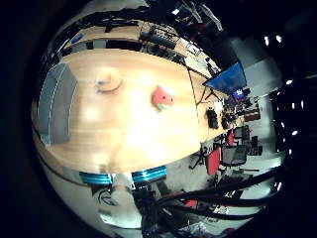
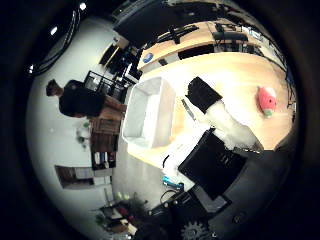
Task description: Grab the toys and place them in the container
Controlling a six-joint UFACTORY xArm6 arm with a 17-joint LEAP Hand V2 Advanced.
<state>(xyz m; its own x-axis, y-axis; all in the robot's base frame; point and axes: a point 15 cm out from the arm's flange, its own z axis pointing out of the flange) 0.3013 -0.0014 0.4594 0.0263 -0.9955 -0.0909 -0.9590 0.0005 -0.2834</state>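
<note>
A pink toy lies on the wooden table, toward its middle. A tan toy lies on the table closer to the container, a pale rectangular bin standing at one end of the table. The right thumb side palm view shows the bin as white and the pink toy away from it. My hand is high above the table, away from the toys. Its black fingers reach into the view, relaxed, with nothing between them.
The robot's base stands at the table's edge. Office chairs and a monitor are beyond the table on the pink toy's side. Desks line the far wall. Shelving stands beyond the bin.
</note>
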